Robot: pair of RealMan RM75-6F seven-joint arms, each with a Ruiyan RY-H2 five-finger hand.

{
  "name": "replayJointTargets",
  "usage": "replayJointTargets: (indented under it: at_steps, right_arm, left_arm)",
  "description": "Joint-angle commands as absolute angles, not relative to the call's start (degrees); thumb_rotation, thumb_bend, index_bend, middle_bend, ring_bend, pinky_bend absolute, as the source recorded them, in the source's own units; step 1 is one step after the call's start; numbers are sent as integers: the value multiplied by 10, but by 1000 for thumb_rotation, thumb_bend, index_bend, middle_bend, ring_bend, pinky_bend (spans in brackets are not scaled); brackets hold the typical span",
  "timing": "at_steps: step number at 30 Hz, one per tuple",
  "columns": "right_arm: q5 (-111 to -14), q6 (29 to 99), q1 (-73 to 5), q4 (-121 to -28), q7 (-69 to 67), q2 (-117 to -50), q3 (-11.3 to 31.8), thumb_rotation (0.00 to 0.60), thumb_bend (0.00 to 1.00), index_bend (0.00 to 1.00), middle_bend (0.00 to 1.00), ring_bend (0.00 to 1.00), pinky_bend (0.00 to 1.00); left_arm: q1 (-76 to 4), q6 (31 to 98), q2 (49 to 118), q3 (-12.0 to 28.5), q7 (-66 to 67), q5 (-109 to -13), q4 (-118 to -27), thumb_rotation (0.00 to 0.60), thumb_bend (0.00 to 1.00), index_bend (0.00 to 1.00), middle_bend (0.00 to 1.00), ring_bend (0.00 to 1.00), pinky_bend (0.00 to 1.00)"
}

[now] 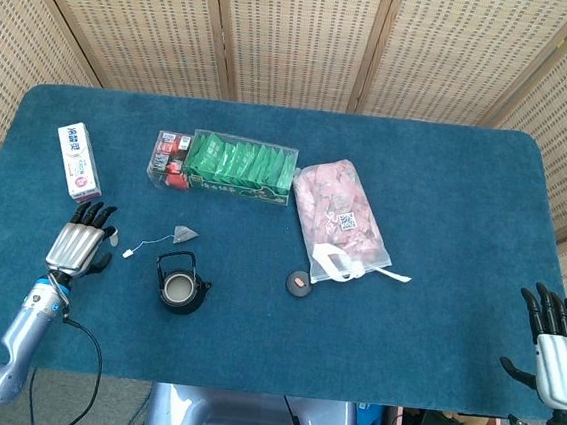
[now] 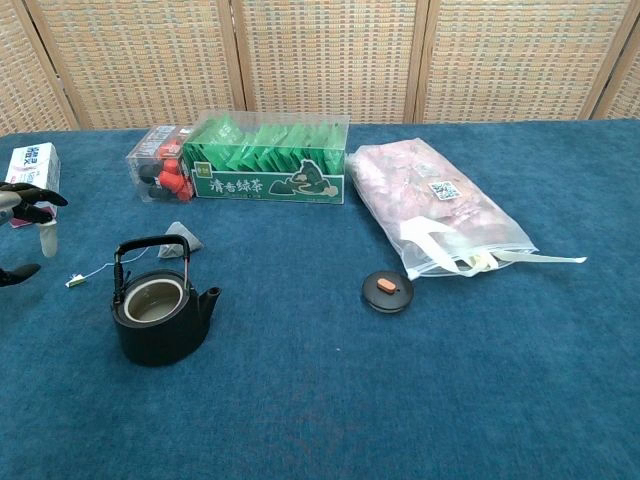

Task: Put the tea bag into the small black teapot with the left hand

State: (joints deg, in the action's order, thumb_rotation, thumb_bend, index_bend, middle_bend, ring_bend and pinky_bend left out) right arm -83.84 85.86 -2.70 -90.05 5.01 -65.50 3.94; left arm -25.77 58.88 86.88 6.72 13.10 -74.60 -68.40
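Observation:
The grey tea bag (image 1: 186,233) (image 2: 182,240) lies on the blue cloth just behind the small black teapot (image 1: 180,284) (image 2: 160,311), its string running left to a small tag (image 1: 129,253) (image 2: 74,281). The teapot stands lidless with its handle up. Its round lid (image 1: 299,283) (image 2: 387,291) lies to the right. My left hand (image 1: 81,240) (image 2: 28,215) hovers open, fingers spread, left of the tag and touching nothing. My right hand (image 1: 554,344) is open at the table's near right corner, far from everything.
A clear box of green tea packets (image 1: 241,166) (image 2: 270,160) with red items at its left end sits behind the teapot. A bag of pink contents (image 1: 340,218) (image 2: 436,205) lies to the right. A white carton (image 1: 78,161) (image 2: 30,178) lies at the far left.

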Motion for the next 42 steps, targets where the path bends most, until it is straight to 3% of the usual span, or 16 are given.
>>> replayJointTargets:
  at_steps: [1,42]
  right_arm:
    - [-838,860,-26,-902,52,-654,40,600,55,29,76,0,0]
    - [-830,868,-11,-908,52,-648,39,600,55,29,76,0,0]
  left_arm:
    - [-263,589,884,64,123,-751,-674,600,419,496,104,26,0]
    - [-274,579,943,63,119,-721,-616,600,419,503,104,26,0]
